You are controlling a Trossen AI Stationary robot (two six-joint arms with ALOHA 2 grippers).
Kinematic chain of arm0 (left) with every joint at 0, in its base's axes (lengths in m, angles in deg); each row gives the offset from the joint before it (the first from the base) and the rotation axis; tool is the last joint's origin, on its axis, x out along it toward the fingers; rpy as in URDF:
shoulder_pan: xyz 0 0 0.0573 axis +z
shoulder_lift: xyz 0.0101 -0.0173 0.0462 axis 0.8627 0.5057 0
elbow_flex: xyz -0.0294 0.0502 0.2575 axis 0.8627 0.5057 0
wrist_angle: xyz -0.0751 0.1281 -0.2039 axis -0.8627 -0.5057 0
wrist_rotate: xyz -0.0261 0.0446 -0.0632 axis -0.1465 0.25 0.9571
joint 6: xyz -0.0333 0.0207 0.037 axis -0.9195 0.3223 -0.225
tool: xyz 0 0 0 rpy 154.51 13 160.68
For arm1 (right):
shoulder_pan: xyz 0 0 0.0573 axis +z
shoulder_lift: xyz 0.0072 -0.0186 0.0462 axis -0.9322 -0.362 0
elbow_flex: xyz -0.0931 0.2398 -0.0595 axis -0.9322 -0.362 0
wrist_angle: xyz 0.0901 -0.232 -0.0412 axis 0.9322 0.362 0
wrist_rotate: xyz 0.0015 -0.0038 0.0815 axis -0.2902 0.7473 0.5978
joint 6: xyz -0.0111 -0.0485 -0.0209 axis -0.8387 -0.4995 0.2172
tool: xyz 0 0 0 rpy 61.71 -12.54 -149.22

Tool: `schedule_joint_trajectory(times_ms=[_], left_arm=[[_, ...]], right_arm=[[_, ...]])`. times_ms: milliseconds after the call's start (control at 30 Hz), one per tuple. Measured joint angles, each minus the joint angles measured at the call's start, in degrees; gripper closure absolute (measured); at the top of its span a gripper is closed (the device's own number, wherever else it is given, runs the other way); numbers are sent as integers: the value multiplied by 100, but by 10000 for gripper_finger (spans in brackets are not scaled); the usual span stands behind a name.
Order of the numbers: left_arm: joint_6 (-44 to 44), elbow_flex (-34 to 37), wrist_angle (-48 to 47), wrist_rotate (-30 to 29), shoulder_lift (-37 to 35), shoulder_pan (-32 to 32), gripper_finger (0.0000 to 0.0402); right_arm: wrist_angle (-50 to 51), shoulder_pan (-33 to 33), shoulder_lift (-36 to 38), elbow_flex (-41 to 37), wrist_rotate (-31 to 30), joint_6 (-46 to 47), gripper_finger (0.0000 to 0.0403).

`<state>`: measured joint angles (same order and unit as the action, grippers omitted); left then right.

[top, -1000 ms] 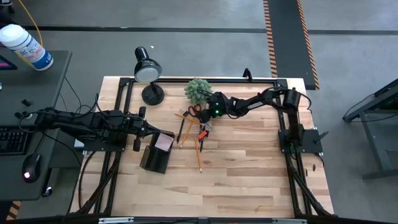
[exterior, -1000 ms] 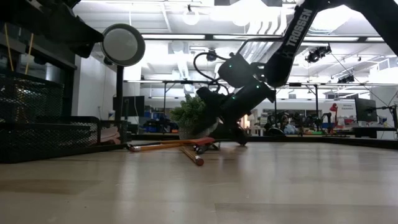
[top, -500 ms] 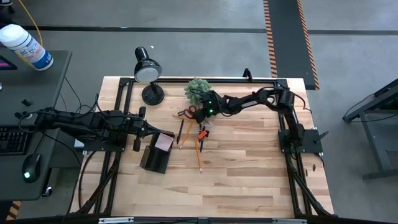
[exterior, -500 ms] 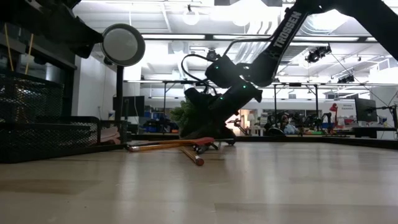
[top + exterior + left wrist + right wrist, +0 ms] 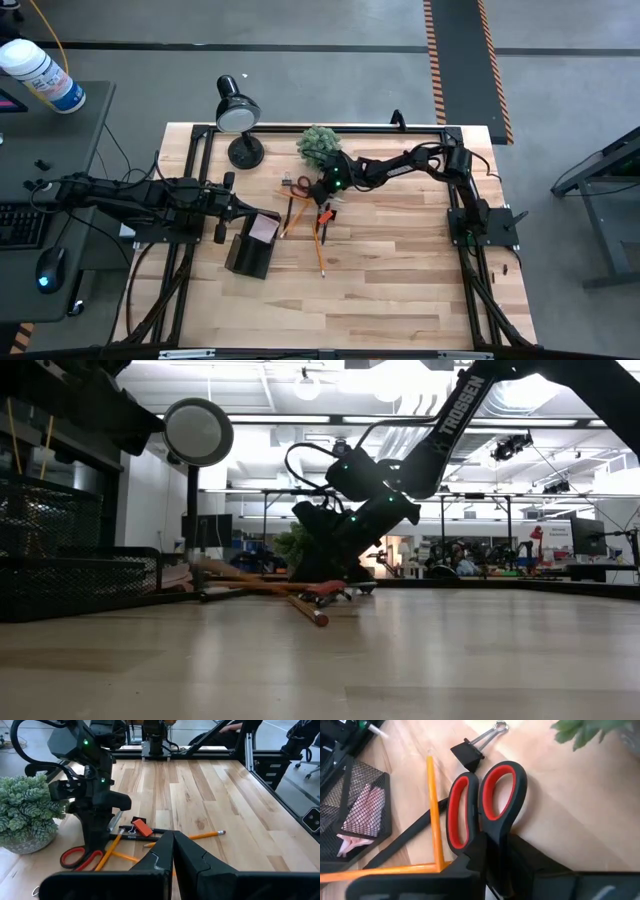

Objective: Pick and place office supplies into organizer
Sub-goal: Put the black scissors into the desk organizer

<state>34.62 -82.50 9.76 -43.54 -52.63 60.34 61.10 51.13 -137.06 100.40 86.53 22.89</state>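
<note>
The red-handled scissors [image 5: 485, 802] lie flat on the table near the green plant, and show in the high view [image 5: 300, 184] too. My right gripper [image 5: 322, 188] stands over them, fingers down, shut on them. A black binder clip [image 5: 469, 751], yellow-orange pencils [image 5: 434, 810], dark pens [image 5: 291, 210] and an orange-red eraser [image 5: 141, 826] lie around them. The black organizer [image 5: 250, 248] stands toward the left, with a pink sticky-note pad [image 5: 265, 228] inside. My left gripper [image 5: 172, 851] is shut and empty, just left of the organizer's far end. My right gripper pinches the scissors between its two fingers just past the handle rings, where the blades start [image 5: 492, 842]. The fingers come from above, slanting down from the table's right side. The scissors lie flat with the handle rings on the table; the blades are hidden under the gripper.
The green spiky plant [image 5: 318, 143] stands just behind my right gripper. The black desk lamp [image 5: 238, 115] stands at the far left. One pencil [image 5: 320, 250] lies apart nearer the table's middle. The near half of the table is bare wood.
My right gripper has moved toward the table's left edge and down onto the scissors. The scissors and the binder clip have slid a little to the left. One pencil in the pile has tipped, its left end now raised off the table.
</note>
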Motion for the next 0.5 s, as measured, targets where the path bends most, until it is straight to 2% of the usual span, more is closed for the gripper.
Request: schedule_joint_trajectory(times_ms=[233,433,500], left_arm=[[-4,0,0,0,0,2,401],[-4,0,4,0,0,2,401],[-6,0,5,0,-2,2,401]], right_arm=[[-148,34,31,-17,5,49,360],[-78,89,368,-42,-26,67,361],[-74,149,528,-42,-7,19,386]])
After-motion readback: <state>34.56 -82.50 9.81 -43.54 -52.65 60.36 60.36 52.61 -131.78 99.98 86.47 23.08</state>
